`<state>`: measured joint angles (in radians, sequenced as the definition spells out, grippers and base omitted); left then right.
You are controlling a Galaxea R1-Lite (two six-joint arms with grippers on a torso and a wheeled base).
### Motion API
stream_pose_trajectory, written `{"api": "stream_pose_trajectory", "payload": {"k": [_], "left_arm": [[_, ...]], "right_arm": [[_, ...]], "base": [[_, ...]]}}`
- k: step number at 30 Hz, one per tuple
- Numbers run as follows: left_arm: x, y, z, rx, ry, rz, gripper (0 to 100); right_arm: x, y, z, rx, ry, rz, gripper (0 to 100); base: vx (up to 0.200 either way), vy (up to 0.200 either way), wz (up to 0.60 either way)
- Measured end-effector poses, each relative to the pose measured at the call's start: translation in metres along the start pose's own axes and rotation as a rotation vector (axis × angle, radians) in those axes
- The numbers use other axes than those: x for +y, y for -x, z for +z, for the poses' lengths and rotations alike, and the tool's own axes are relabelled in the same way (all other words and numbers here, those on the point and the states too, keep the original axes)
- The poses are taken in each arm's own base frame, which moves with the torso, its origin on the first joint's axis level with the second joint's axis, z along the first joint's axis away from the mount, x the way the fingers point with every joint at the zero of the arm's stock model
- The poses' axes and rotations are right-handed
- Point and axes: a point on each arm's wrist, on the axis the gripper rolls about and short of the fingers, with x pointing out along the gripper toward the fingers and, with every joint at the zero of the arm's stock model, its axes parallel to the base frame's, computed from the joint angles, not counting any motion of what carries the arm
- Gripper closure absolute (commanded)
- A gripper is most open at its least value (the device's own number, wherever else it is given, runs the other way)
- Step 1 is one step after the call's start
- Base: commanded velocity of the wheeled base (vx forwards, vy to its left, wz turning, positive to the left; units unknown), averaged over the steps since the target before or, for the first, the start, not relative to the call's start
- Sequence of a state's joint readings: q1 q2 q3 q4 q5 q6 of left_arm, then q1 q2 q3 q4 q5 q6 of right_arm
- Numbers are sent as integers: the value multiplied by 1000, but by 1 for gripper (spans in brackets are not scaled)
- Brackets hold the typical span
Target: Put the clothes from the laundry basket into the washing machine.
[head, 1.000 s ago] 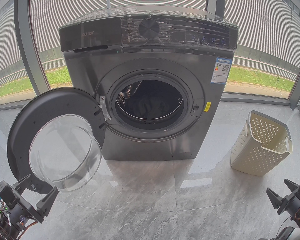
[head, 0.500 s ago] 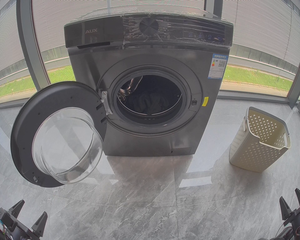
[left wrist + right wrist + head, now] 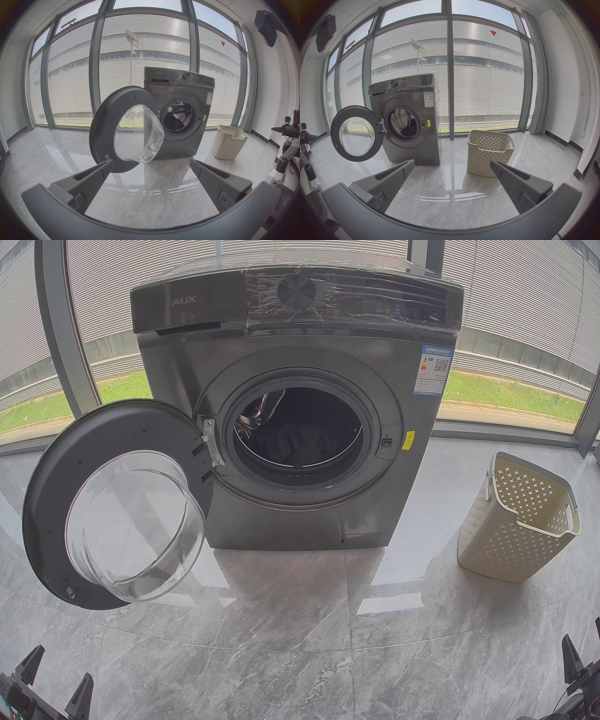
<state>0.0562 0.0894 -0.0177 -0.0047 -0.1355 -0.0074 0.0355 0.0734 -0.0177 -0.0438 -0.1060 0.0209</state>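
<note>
Dark clothes [image 3: 294, 443] lie inside the washing machine [image 3: 187, 371], its door [image 3: 69, 471] open; laundry basket [image 3: 500, 546] to its right; left pincer [image 3: 150, 162] and right pincer [image 3: 452, 164] released, empty

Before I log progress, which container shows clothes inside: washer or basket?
The washing machine: dark clothes lie in its open drum. The cream laundry basket beside it shows only bare perforated walls.

Glossy marble floor [image 3: 350, 640], perforated plastic basket [image 3: 500, 546]
</note>
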Motion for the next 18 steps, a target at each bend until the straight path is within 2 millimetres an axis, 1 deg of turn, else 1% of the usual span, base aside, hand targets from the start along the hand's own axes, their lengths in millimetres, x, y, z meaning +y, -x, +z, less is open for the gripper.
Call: {"api": "stream_pose_trajectory", "payload": {"k": [2, 7, 10, 12, 15, 18], "left_arm": [[0, 0, 0, -5, -1, 18, 0], [2, 1, 0, -14, -6, 102, 0], [3, 1, -1, -13, -11, 139, 0], [3, 2, -2, -5, -21, 125, 0], [2, 2, -5, 13, -48, 57, 0], [2, 4, -6, 0, -63, 19, 0]], "right_arm": [[1, 1, -2, 1, 9, 3, 0], [1, 4, -4, -16, 5, -2, 0], [0, 5, -3, -32, -3, -41, 0], [0, 5, -3, -35, -4, -59, 0], [0, 5, -4, -37, -7, -50, 0], [1, 5, -4, -30, -10, 8, 0]], "base": [[0, 200, 0], [0, 0, 0], [0, 0, 0], [0, 0, 0], [0, 0, 0], [0, 0, 0]]}}
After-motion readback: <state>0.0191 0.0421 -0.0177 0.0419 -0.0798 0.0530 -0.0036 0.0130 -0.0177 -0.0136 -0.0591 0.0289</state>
